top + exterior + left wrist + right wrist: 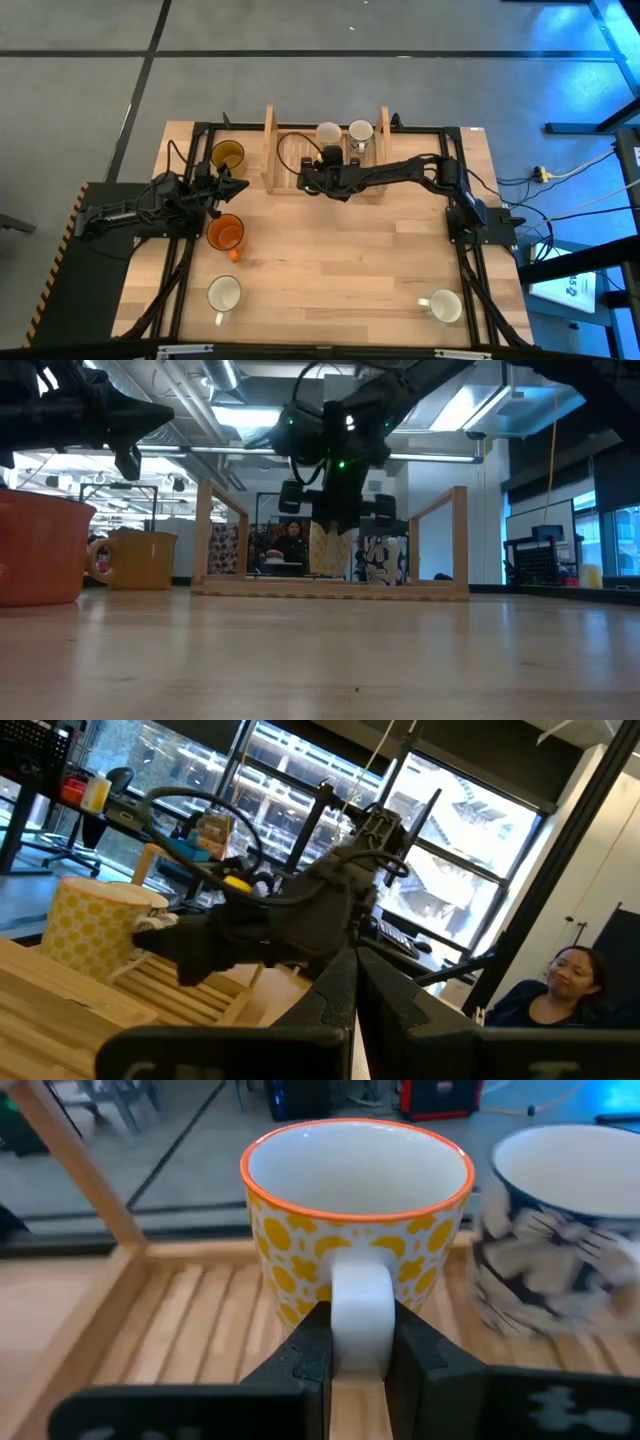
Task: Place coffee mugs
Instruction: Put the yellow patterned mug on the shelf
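Observation:
A slatted wooden tray point(283, 170) stands at the far middle of the table. At its far side are a yellow-patterned coffee mug point(355, 1210) and, to its right, a dark-patterned mug point(565, 1230). My right gripper point(358, 1335) reaches in over the tray from the near side and is shut on the yellow-patterned mug point(328, 133). My left gripper point(235, 185) waits shut above the table's left part, between an amber mug point(228, 155) and an orange mug point(225, 232). Two white mugs point(224, 294) point(443, 305) stand near the front edge. My right gripper pinches the yellow-patterned mug's white handle point(358, 1295) between its two fingers, one on each flat side. The fingers come from the table's near side, slanting a little downward. The mug stands upright, its base at the tray's slats; whether it rests on them I cannot tell.
The tray's upright side walls point(205, 530) point(458, 535) flank the held mug. The dark-patterned mug point(382, 560) stands close beside it. Open tabletop point(340, 260) lies between tray and front mugs. A person point(560, 985) sits beyond the table.

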{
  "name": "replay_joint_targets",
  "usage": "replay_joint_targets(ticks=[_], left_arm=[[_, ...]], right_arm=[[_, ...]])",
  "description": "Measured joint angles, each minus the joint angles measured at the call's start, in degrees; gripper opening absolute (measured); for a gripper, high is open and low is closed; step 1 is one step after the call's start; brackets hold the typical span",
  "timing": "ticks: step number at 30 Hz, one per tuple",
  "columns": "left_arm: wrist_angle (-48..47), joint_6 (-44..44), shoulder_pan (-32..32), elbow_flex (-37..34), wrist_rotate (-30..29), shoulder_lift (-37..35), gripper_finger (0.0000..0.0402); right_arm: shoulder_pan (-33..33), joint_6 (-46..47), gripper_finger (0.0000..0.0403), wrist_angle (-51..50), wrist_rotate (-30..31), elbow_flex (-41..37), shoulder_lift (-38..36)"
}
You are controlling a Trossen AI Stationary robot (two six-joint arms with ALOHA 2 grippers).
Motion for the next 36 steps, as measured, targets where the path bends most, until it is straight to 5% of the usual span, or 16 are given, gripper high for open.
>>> replay_joint_targets(ticks=[32, 36], left_arm=[[0.0, 0.0, 0.0, 0.0, 0.2, 0.0, 0.0004], [-0.1, 0.0, 0.0, 0.0, 0.2, 0.0, 0.0004]], right_arm=[[-3.8, -5.7, 0.0039, 5.2, -3.0, 0.0, 3.7], [-3.7, -5.7, 0.0063, 5.2, -4.1, 0.0, 4.0]])
